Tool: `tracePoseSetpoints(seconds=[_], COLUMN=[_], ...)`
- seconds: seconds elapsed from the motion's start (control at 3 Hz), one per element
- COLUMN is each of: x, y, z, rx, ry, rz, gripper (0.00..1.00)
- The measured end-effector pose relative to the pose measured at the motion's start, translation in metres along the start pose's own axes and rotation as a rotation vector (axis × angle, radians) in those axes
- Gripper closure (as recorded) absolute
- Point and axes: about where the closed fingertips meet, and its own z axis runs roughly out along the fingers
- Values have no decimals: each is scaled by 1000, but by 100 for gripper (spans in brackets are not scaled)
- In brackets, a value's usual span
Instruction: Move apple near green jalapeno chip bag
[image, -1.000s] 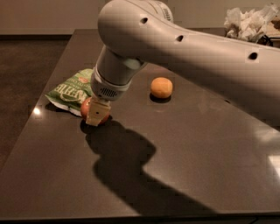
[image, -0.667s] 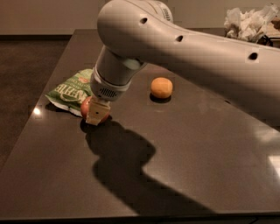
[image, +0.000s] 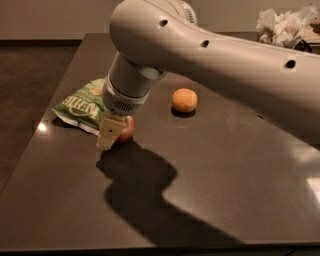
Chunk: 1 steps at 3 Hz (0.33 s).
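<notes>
The red apple (image: 127, 129) rests on the dark table, right beside the near right corner of the green jalapeno chip bag (image: 80, 104), which lies flat at the left with white lettering. My gripper (image: 111, 133) slants down from the big white arm, right at the apple's left side, and covers part of it. The arm also hides the bag's right end.
A small orange round fruit (image: 184, 99) sits to the right of the apple, apart from it. Crumpled white paper (image: 282, 25) lies at the far right corner. The table's left edge (image: 47, 125) runs close by the bag. The arm's shadow falls in front.
The apple earlier showed on the left of the gripper tip; now it shows on its right. The bag and the orange fruit have not moved.
</notes>
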Motion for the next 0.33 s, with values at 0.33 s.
tracePoseSetpoints(seconds=[0.33], x=[0], y=[0], z=[0], rx=[0], ry=[0], rz=[0], gripper=[0])
